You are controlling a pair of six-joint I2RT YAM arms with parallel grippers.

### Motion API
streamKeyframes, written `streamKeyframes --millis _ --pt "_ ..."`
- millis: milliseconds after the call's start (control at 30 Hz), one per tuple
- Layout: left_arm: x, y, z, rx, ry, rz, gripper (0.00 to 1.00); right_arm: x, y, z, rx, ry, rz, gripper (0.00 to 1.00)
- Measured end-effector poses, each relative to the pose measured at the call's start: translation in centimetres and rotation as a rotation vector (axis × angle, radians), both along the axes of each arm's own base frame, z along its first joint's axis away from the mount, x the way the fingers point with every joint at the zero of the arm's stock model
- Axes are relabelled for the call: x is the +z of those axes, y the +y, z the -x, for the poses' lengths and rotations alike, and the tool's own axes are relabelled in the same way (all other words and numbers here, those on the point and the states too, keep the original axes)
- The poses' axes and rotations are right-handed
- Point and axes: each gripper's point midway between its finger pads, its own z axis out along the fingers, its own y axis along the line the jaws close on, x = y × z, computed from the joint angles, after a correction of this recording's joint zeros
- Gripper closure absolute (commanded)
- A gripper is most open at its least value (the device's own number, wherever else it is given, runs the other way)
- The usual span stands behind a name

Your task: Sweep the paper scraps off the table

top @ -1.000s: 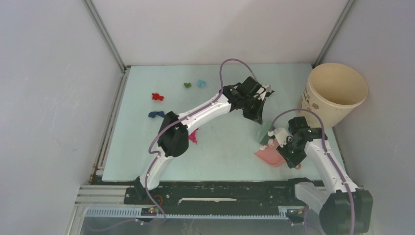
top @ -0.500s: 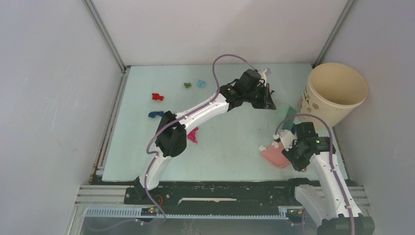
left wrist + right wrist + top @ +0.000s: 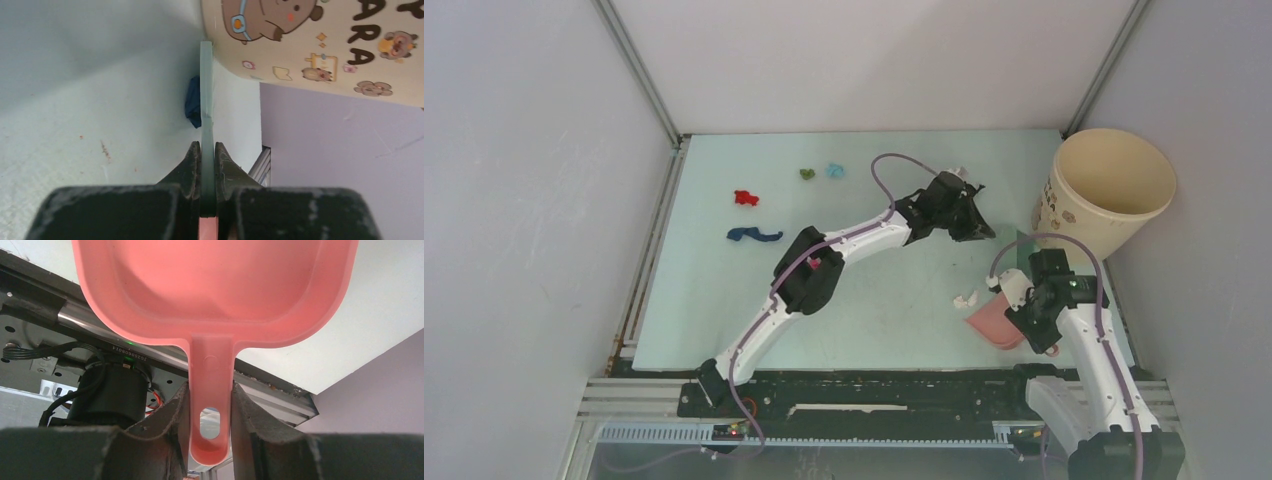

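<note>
pink dustpan (image 3: 215,285) right jaws; teal brush (image 3: 206,90) left jaws

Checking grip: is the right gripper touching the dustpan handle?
Touching. Right wrist view: the right gripper clamps the dustpan handle on both sides.

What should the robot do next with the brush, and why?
Probably bring the brush to the white scrap and sweep it into the dustpan: the left tool grips the brush, the right tool holds the dustpan, and that scrap lies right beside it.
</note>
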Motion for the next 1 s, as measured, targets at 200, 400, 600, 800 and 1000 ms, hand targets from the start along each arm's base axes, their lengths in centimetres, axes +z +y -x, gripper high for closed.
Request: streamKeyframes --millis 200,400,600,800,1000 --pt "-2.5 3.0 0.5 0.053 0.034 -0.09 1.0 -0.2 -0.1 0.0 -0.005 0.025 0.003 1.0" --pt "1.2 9.3 0.3 0.067 -0.052 -0.168 1.0 -0.4 -0.2 0.0 -0.009 0.046 0.009 1.0" --pt "6.2 15.7 -0.1 0.042 -0.177 -0.256 1.0 -0.5 -0.4 -0.1 -0.011 0.05 0.021 1.0" --pt "10.2 17.4 1.9 -0.121 -0.326 -0.44 1.0 -0.9 -0.6 -0.4 -0.01 0.084 0.025 1.0" --pt "16.7 16.9 0.1 -0.147 -0.613 -0.58 1.0 -1.3 -0.2 -0.7 -0.002 0.107 0.001 1.0"
